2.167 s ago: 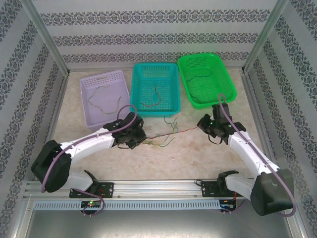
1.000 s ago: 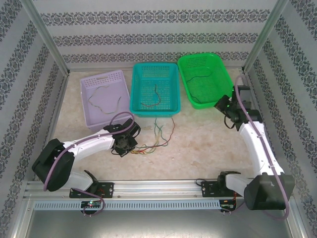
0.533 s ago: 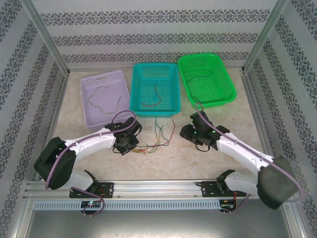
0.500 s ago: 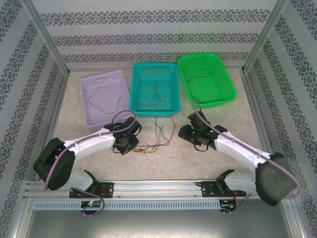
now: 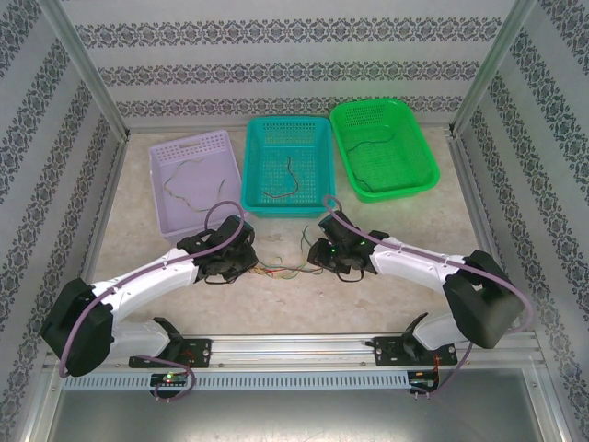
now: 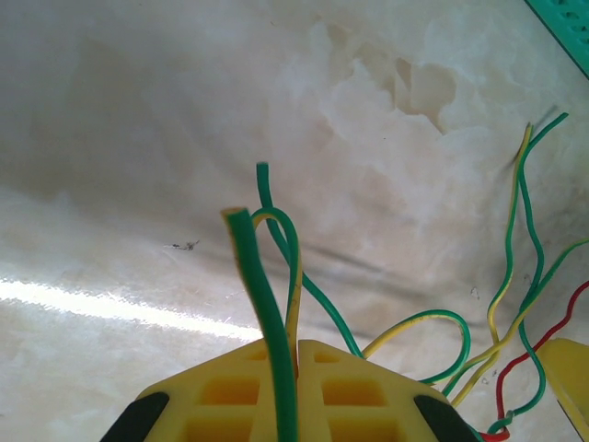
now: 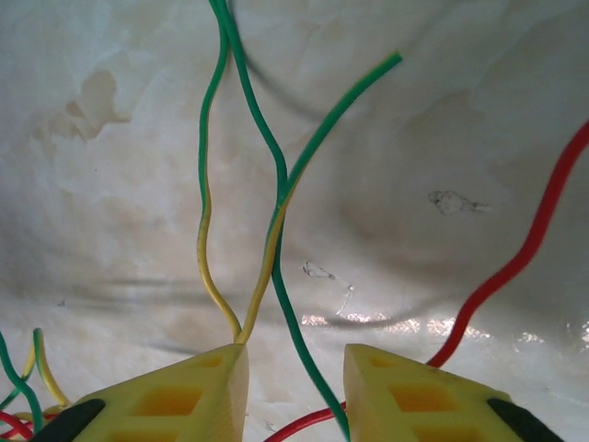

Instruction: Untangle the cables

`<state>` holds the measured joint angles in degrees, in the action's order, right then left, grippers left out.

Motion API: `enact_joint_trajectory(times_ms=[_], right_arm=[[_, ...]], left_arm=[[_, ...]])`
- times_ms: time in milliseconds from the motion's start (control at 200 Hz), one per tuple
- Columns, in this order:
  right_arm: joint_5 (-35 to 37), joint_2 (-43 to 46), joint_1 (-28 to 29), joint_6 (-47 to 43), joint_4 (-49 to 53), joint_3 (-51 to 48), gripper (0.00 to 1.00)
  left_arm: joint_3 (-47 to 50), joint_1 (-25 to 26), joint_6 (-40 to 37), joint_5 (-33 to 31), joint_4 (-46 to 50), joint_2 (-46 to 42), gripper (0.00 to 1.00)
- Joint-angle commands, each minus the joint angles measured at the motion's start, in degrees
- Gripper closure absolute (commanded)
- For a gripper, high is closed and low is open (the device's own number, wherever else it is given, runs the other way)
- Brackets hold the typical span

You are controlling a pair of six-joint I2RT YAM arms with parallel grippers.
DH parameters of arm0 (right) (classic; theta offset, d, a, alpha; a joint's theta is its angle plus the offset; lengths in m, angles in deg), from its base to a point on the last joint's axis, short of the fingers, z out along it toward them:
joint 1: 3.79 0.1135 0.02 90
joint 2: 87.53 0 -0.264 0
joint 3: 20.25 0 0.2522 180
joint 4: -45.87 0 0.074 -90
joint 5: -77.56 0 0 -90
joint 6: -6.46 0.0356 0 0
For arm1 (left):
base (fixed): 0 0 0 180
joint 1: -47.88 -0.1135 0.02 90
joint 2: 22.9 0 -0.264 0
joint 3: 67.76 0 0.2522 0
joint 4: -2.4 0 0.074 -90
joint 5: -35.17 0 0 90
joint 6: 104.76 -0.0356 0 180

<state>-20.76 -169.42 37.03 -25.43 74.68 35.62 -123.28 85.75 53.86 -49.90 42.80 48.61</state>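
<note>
Cables (image 5: pixel 281 270): mostly green-yellow striped, plus one red cable (image 7: pixel 515 267). Left gripper (image 6: pixel 296 348) and right gripper (image 7: pixel 294 364): yellow, black trim. Lilac basket (image 5: pixel 189 143), teal basket (image 5: pixel 248 175), green basket (image 5: pixel 423 152). Table (image 5: pixel 386 304): cream, marbled. Walls (image 5: pixel 276 64): white, dark floral bands.

Robotics lab test cell, papered to look like a room

Aluminium frame posts (image 5: pixel 85 72) rise to either side of the teal basket (image 5: pixel 286 210), and patterned wallpaper panels (image 5: pixel 276 69) stand behind it. The basket sits on a marble-look tabletop (image 5: pixel 304 299). Nearer than the basket, a slotted aluminium rail (image 5: pixel 294 350) carries the bases of two white robot arms (image 5: pixel 152 274), with exposed wiring and lit circuit boards.
</note>
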Motion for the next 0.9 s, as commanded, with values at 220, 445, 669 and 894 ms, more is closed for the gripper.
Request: enact_joint_trajectory(times_ms=[220,445,669,894], right_arm=[[0.5,-2.1,1.6,2.1,-0.7,-1.4,0.69],[1.0,-2.9,2.4,-0.3,1.1,-2.0,0.69],[1.2,-6.2,4.1,0.3,-1.1,-1.6,0.77],[8.8,-2.0,3.6,-1.4,4.2,-0.5,1.00]], left_arm=[[0.1,0.2,-1.3,0.4,-1.7,0.5,1.00],[-0.3,0.2,-1.4,0.4,-2.1,1.8,1.00],[-0.5,0.3,-1.5,0.7,-2.6,2.5,1.00],[-0.8,0.3,-2.1,-0.8,0.6,1.3,1.00]])
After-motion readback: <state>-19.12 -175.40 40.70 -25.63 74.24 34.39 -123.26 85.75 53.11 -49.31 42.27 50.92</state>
